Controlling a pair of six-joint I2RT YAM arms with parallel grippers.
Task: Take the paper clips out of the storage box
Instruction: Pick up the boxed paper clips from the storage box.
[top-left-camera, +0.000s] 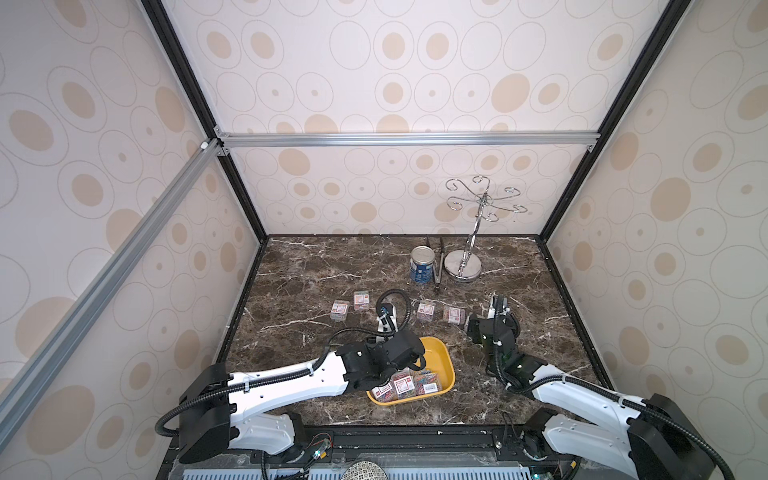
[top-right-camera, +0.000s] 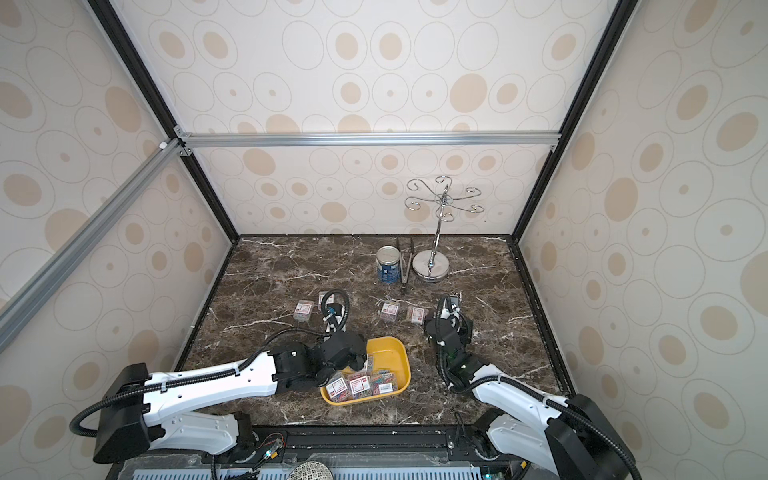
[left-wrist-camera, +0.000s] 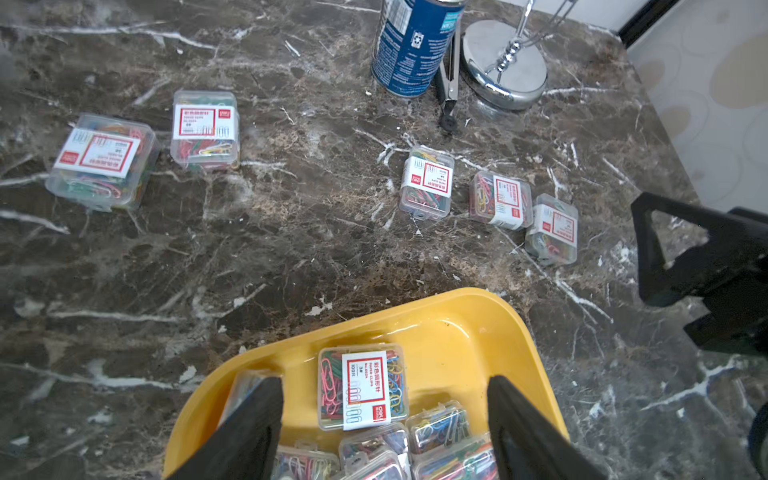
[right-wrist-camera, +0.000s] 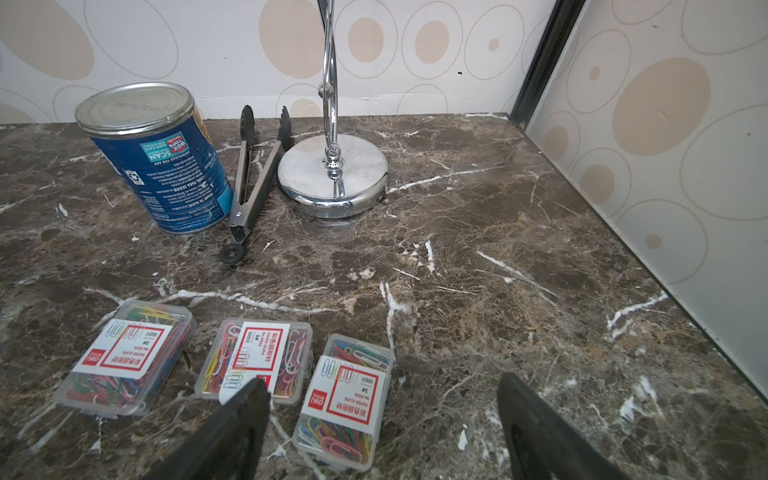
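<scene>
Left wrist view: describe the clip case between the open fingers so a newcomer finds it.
On the marble table sits the yellow storage box. Inside, between the left gripper's open fingers, one case of paper clips lies flat, nearest the box's bare end. The other cases are heaped; only this one shows its whole label.

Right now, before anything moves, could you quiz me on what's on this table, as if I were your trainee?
1. How many paper-clip cases lie on the table outside the storage box?
2. True or false: the blue can lies on its side.
3. Which gripper hangs over the storage box: A left, B right?
Key: 1 five; 2 false, it stands on its end; 3 A, the left gripper.
</scene>
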